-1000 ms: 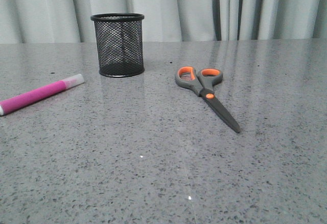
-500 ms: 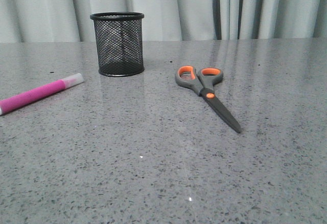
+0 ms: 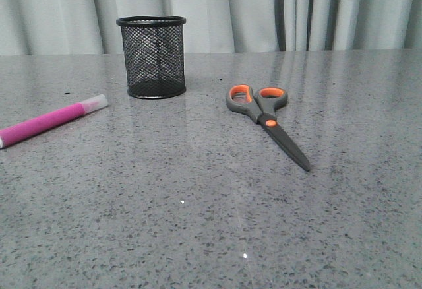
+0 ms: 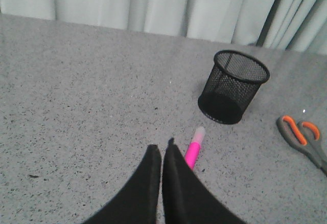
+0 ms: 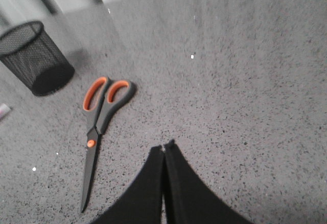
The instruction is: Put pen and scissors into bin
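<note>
Bin (image 3: 151,57) upright near the tabletop's (image 3: 198,223) far edge, left of centre; nothing seen inside it. Pen (image 3: 51,121) lies flat by the left edge, whitish cap toward the bin, well apart from it. Scissors (image 3: 267,121) flat right of centre, blades closed, handles toward the far edge, tip toward the near edge. Left pincer (image 4: 162,152) closed on nothing, above the tabletop just beside the pen's near end. Right pincer (image 5: 164,150) closed, empty, near the scissors.
</note>
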